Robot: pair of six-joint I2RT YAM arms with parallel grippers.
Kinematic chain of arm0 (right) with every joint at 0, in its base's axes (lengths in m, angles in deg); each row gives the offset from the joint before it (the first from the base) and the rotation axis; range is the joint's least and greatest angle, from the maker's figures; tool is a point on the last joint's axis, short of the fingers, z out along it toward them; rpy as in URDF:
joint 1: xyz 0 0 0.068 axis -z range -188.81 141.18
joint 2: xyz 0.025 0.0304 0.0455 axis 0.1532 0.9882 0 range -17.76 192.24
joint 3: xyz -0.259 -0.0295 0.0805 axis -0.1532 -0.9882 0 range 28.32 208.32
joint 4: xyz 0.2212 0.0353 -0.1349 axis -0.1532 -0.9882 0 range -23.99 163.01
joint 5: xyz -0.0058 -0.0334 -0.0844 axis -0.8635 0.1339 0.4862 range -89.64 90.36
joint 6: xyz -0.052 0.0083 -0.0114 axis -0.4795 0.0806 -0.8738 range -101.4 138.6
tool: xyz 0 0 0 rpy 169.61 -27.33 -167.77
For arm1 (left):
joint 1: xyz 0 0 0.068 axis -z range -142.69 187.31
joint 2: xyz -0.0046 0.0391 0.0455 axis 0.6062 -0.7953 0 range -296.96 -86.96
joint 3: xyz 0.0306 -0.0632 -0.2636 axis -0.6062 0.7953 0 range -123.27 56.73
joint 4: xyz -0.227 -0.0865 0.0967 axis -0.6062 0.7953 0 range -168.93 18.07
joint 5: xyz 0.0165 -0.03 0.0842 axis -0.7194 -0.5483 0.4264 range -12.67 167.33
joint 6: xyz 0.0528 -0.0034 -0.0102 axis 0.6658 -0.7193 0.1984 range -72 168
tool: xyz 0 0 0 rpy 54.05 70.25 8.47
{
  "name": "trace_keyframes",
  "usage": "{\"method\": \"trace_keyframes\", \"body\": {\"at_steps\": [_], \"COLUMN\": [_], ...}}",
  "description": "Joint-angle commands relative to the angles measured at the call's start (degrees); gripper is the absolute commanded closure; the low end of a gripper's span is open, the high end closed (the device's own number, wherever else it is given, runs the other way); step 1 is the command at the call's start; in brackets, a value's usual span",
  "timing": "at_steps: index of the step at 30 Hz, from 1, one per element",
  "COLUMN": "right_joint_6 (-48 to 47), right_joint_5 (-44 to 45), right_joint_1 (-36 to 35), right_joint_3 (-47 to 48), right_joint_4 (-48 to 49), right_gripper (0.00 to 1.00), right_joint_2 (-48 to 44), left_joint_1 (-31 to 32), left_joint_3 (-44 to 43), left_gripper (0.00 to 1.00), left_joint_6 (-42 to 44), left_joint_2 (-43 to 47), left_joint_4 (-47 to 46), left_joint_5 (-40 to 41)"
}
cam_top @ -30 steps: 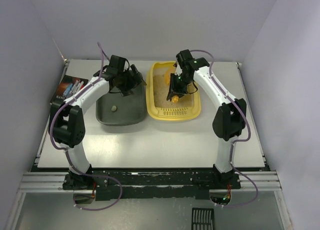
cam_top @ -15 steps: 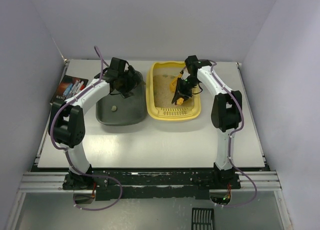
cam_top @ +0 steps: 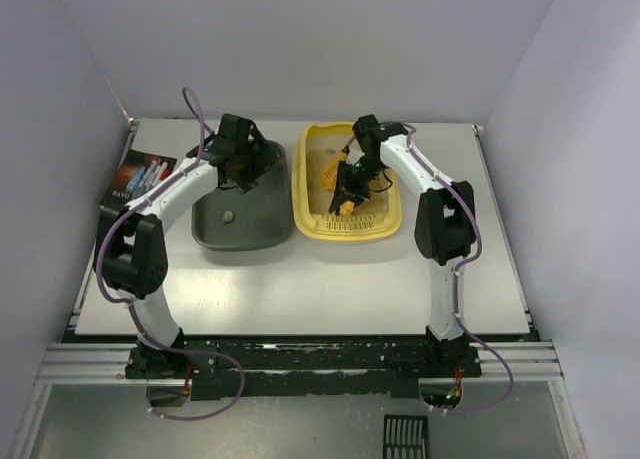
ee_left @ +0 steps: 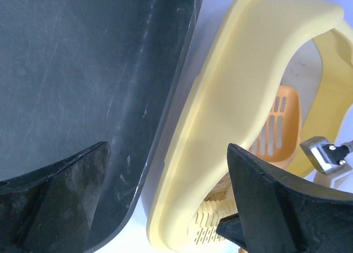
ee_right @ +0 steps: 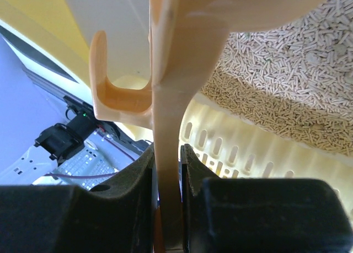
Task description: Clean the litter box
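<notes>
**Right gripper and scoop.** My right gripper (ee_right: 167, 173) is closed on the handle of the orange scoop (ee_right: 171, 82). Its 2 fingers (ee_right: 135, 178) press the flat handle from both sides. The handle runs up out of the jaws, with a small hook on its left side. Behind the handle lies the slotted ledge (ee_right: 242, 151) of the yellow litter box (cam_top: 299, 194). Past the ledge is the pellet litter (ee_right: 287, 65), pale higher up and darker in a band next to the ledge. Seen from above, this gripper hangs inside the box over its near half, with the scoop's orange end close to the ledge. Whether the scoop touches the litter I cannot tell.

**Left gripper.** My left gripper (ee_left: 166, 149) stands wide open and holds nothing. Between its fingers show an edge of the dark grey tray (ee_left: 83, 71) and, just beside it, the box's yellow rim. The scoop's slotted bowl is visible past that rim. From above, this gripper sits over the tray's far right part.

**Layout.** The box lies on the table (cam_top: 300, 289), right of centre and toward the far side. Its long side is next to the tray's, and its ledge end faces my bases. The tray holds 1 small lump (cam_top: 228, 217). A printed booklet (cam_top: 140, 176) lies at the table's left edge, apart from both.
</notes>
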Motion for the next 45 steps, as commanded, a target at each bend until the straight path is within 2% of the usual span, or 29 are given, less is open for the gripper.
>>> {"method": "trace_keyframes", "body": {"at_steps": [1,8,14,23,30,37,45], "right_joint_6": [0.1,0.4,0.4,0.6,1.0,0.1,-1.0], "right_joint_5": [0.6,3.2,5.7,15.1,20.3,16.8,6.1], "right_joint_1": [-1.0,-1.7,-3.2,-4.3,-5.8,-7.7,-8.4], "right_joint_3": [-1.3,-4.0,-2.8,1.9,5.3,5.2,6.6], "right_joint_4": [-0.7,-1.5,-2.5,-5.6,-7.5,-6.5,-4.0], "right_gripper": [1.0,1.0,1.0,1.0,1.0,1.0,1.0], "right_joint_2": [1.0,-0.8,0.9,4.4,7.0,9.4,11.8], "left_joint_1": [1.2,2.2,2.4,5.1,6.6,6.7,6.9], "left_joint_3": [1.7,9.1,11.7,1.8,0.5,1.0,2.9], "left_gripper": [0.01,0.05,0.06,0.08,0.08,0.08,0.09], "left_joint_6": [0.2,-0.8,-2.8,-0.6,0.3,0.7,0.7], "left_joint_2": [4.0,9.1,10.1,2.1,-0.4,-0.3,0.2], "left_joint_4": [-0.7,-5.0,-7.1,-1.9,-1.8,-2.7,-4.2], "left_joint_5": [6.7,10.1,7.5,6.3,7.1,7.8,7.9]}}
